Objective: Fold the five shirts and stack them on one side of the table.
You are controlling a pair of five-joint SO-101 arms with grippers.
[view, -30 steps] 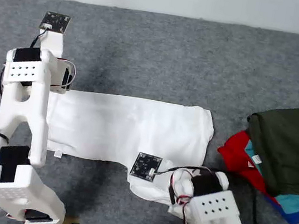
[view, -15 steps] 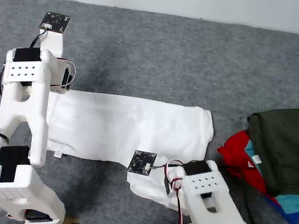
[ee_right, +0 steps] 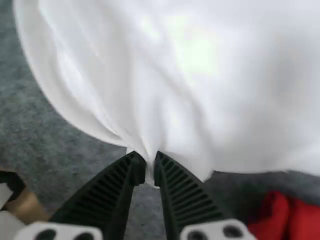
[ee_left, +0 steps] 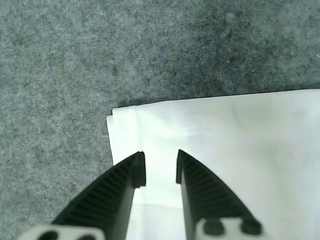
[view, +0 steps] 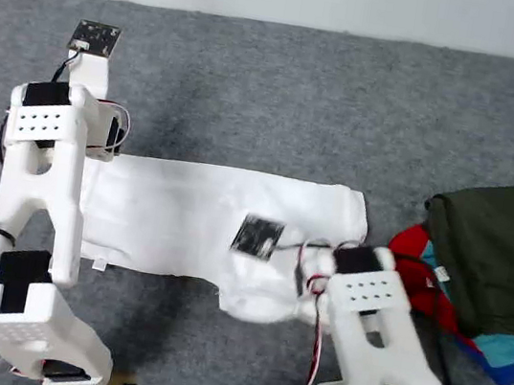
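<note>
The left arm [view: 44,190] and right arm [view: 368,340] are white plastic with black servo blocks and hole-dotted plates. Red, black and white wires [view: 310,280] loop at the joints. The left hand [ee_left: 159,168] and right hand [ee_right: 149,167] have black ribbed fingers [ee_left: 115,192].

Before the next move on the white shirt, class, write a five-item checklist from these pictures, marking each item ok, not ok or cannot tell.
1. Right gripper grips the white shirt: ok, fabric is pinched between its shut jaws.
2. Left gripper open over the shirt's corner: ok.
3. Left gripper touching the cloth: cannot tell.
4. White shirt lying flat: not ok, it is bunched beside the right gripper.
5. Folded pile aligned: not ok, the red shirt and blue shirt poke out beneath the dark green shirt.
</note>
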